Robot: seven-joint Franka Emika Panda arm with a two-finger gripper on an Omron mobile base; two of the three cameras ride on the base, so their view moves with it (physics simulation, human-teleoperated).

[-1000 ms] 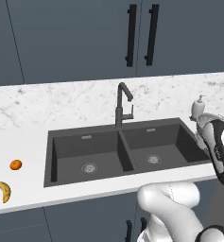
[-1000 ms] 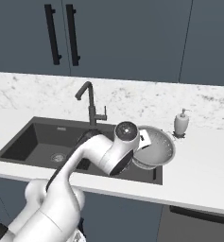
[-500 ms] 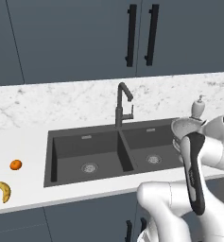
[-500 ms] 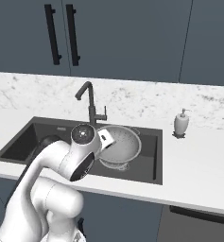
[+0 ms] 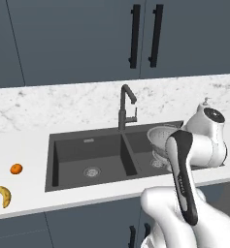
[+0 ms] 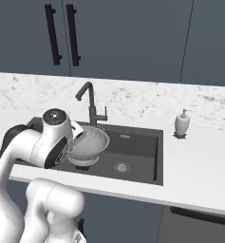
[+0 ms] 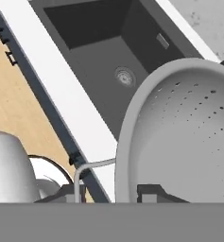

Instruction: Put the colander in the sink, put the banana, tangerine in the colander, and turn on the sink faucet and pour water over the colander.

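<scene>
My gripper [image 7: 117,194] is shut on the rim of the pale grey perforated colander [image 7: 179,137], which I hold tilted. The colander [image 5: 161,139] hangs over the right basin of the dark sink [image 5: 87,147], close to the centre divider and just in front of the dark gooseneck faucet [image 5: 124,104]. From the other side the colander [image 6: 89,144] sits beside my hand, with the faucet [image 6: 88,98] right behind it. The tangerine [image 5: 16,168] and the banana [image 5: 2,194] lie on the counter left of the sink.
A white soap dispenser [image 6: 182,124] stands on the marble counter right of the sink [image 6: 140,147]. Dark cabinet doors with black handles [image 5: 144,36] rise behind the counter. The hand view looks down past the counter's front edge to a wooden floor [image 7: 19,94].
The arm has swung left, carrying the colander from the counter right of the sink to above the right basin near the divider. The fruit has not moved.
</scene>
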